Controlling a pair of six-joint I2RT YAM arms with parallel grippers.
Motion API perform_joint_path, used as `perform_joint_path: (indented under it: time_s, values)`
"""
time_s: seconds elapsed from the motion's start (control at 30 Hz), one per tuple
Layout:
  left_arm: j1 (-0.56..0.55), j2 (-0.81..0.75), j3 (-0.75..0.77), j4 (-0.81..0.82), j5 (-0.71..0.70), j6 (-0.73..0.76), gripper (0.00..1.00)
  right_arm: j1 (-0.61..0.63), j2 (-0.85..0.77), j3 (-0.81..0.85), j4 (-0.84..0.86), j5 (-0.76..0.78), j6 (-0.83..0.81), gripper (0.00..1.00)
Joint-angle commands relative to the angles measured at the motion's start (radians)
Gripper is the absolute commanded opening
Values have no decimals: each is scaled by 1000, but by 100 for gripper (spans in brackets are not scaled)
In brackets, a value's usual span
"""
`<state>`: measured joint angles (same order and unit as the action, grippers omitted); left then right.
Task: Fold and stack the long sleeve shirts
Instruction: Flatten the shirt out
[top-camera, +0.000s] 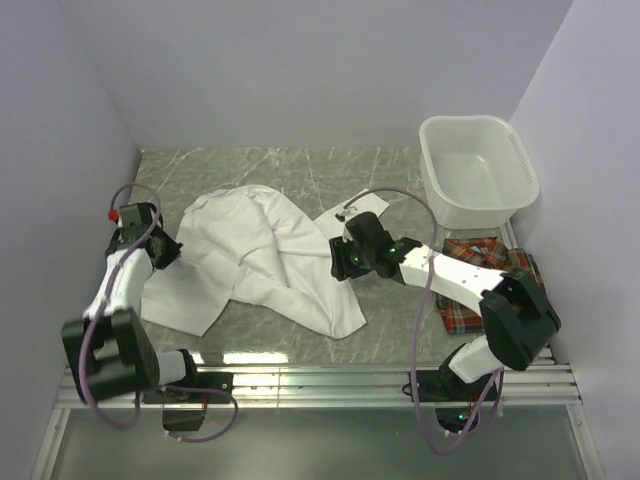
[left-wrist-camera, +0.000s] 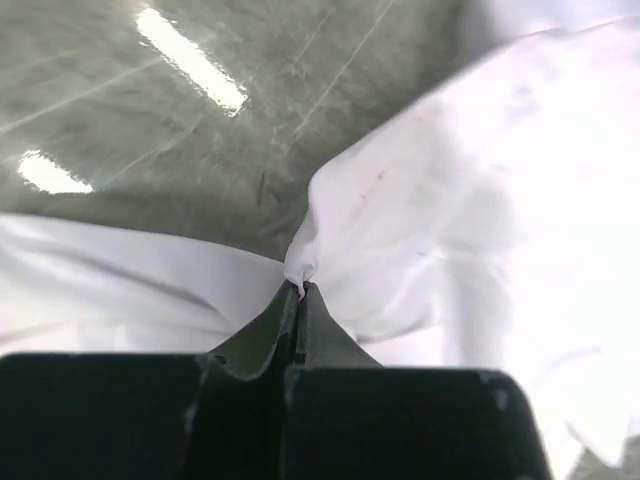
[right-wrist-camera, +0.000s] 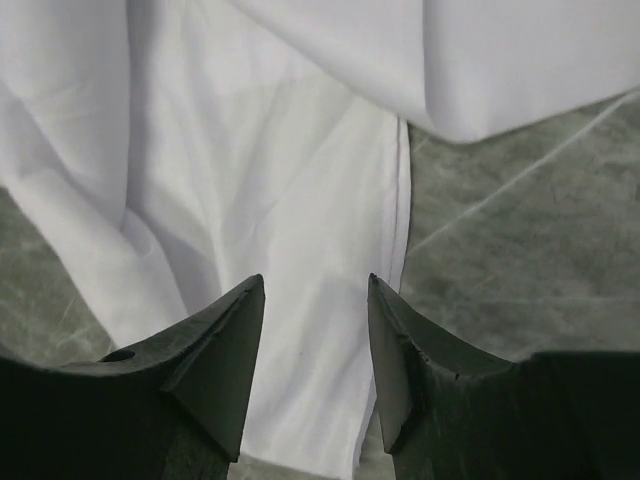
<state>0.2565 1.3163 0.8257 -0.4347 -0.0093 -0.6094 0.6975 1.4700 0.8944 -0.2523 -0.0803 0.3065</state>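
Step in hand (judged): laying out the white shirt for its first fold

1. Position. The white shirt lies crumpled across the middle of the bench, not yet folded. The plaid shirt lies at the right, under the right arm and just in front of the basin.
2. Left claw: clamped tight on a small pinch of the white shirt's left edge. Keep the pull low and outward, since a pinch this thin can slip free.
3. Right claw: wide, holding nothing, poised over a long strip of the white shirt, probably a sleeve. Lower it so both fingers straddle the strip beside its stitched edge. Take one layer only, because the fold of cloth above overlaps it.
4. Draw the two grips apart evenly to take out the creases before folding.

Edges and room: the left claw works near the left wall, so there is little outward travel on that side. Open bench lies behind the white shirt and in front of its hem. To the right, the plaid shirt and basin limit the sweep
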Motion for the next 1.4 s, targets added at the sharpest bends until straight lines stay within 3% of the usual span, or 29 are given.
perform_joint_path:
  time_s: [0.0,0.13,0.5,0.6,0.67,0.77,0.83,1.03,1.27,1.37]
  values:
    - [3,-182,-39,-104,-66,-81,0,-6,91,99,31,74,9,53]
    - [4,-342,-25,-180,-96,-87,1,-4,211,159,19,134,20,51]
    - [4,-508,50,-302,-218,-141,1,8,406,273,-71,212,39,47]
    - [4,-531,46,-300,-225,-138,0,19,444,297,-100,212,33,40]
    - [4,-529,43,-294,-224,-138,1,26,458,313,-122,218,26,31]
    - [4,-522,35,-274,-230,-139,1,25,470,321,-152,252,19,8]
    - [3,-517,44,-268,-227,-141,0,17,464,322,-182,299,11,0]
    - [4,-514,75,-272,-209,-141,1,-119,372,252,-252,355,90,0]
    - [4,-539,38,-280,-141,-150,1,-272,172,16,-262,226,224,0]
    - [4,-558,-12,-294,-83,-176,1,-335,48,-92,-191,88,295,0]
